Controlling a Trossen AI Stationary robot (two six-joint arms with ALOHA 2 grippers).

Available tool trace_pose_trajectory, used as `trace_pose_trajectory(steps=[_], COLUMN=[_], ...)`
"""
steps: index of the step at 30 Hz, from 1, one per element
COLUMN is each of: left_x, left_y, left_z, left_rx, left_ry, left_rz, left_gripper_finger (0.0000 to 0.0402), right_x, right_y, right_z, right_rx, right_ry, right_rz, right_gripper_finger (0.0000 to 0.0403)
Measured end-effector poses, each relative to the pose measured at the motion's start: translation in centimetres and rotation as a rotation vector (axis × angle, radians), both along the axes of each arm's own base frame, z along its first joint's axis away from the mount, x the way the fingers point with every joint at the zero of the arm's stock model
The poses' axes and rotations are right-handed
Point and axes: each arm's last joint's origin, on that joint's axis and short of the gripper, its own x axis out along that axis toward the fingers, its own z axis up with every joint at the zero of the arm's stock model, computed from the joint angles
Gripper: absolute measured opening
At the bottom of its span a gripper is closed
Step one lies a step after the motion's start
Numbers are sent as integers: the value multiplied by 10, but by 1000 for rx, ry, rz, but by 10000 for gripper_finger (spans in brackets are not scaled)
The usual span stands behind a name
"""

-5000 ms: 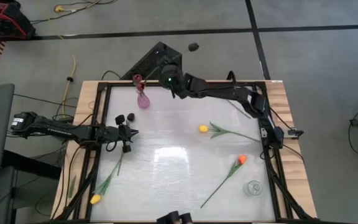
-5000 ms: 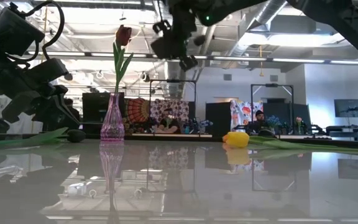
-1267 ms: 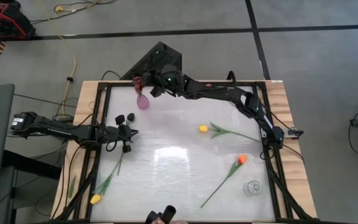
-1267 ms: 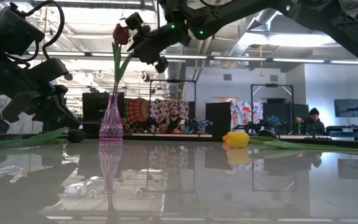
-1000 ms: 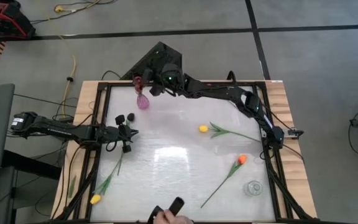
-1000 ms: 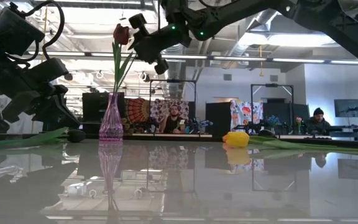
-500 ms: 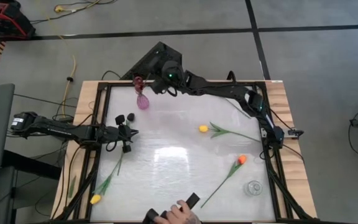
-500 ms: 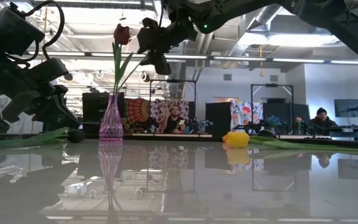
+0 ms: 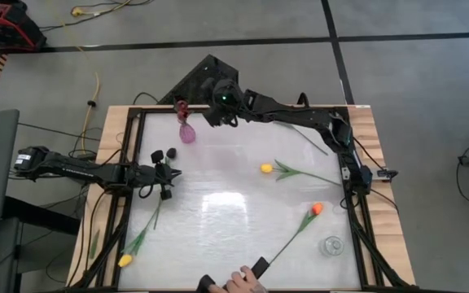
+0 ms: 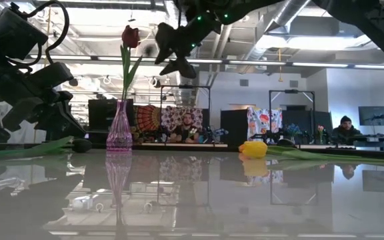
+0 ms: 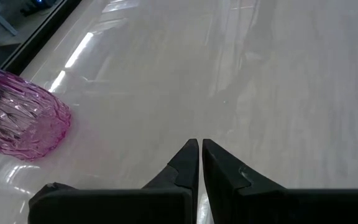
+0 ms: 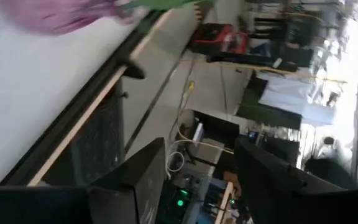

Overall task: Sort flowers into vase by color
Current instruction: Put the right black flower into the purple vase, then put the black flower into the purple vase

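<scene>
My left pincer point(image 9: 167, 173) rests low over the table's point(image 9: 234, 167) left side, fingers pressed together and empty, waiting near the yellow tulip point(image 9: 125, 260) at the near left corner. The pink vase point(image 9: 187, 133) stands at the far left, a dark red tulip point(image 10: 131, 37) upright in it, so red is sorted. My right pincer point(image 9: 218, 115) hangs just beside that bloom, fingers spread, holding nothing. Another yellow tulip point(image 9: 266, 168) and an orange one point(image 9: 317, 209) lie loose toward the right, near a clear glass point(image 9: 331, 246). A person's hand point(image 9: 238, 283) shows at the near edge. I can read no writing anywhere.
</scene>
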Motion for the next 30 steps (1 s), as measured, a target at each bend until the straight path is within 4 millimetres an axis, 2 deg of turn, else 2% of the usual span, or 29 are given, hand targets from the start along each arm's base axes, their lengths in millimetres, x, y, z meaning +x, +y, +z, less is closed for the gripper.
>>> trace_pose_trajectory(steps=[3, 7, 11, 14, 18, 23, 28, 30], left_x=[0, 0, 0, 0, 0, 0, 0, 0], left_y=[0, 0, 0, 0, 0, 0, 0, 0], left_z=[0, 0, 0, 0, 0, 0, 0, 0], left_rx=[0, 0, 0, 0, 0, 0, 0, 0], left_ry=[0, 0, 0, 0, 0, 0, 0, 0], left_rz=[0, 0, 0, 0, 0, 0, 0, 0], left_gripper_finger=[11, 11, 11, 11, 11, 11, 11, 11], right_x=[0, 3, 1, -7, -28, -56, -60, -60], right_y=[1, 8, 18, 27, 36, 44, 64, 78], right_z=[-1, 1, 9, 16, 20, 24, 19, 13], right_rx=[-53, -57, 24, 147, 398, 892, 1440, 1608], right_ry=[53, 27, -35, -73, -62, -50, -38, 25], right_rz=[34, 46, -11, -73, -202, -325, -489, -590], right_gripper_finger=[217, 217, 216, 216, 216, 216, 216, 216])
